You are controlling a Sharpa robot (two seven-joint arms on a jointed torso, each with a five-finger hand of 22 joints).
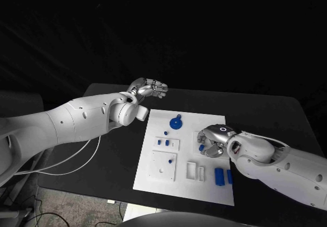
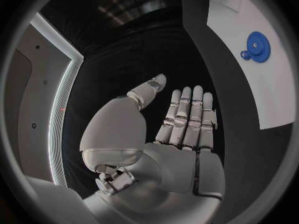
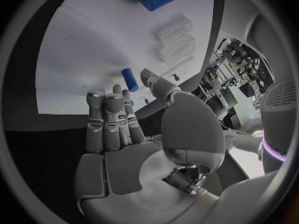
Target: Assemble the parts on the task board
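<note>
1. Black table [image 1: 272, 113] carried the white board [image 1: 211, 189].
2. Left hand [image 1: 149, 88] hung beyond the board, fingers straight, holding nothing.
3. Right hand [image 1: 212, 142] hovered over the board, fingers partly curled, beside a small blue peg [image 3: 129, 78].
4. Judged: approach stage; grasping the peg comes next.

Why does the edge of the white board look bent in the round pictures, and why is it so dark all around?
In the left wrist view the fisheye lens curves the straight edge of the flat white task board. In the right wrist view the board bulges the same way. In the head view its edges look straight, and the black table and dark backdrop reflect little light.
</note>
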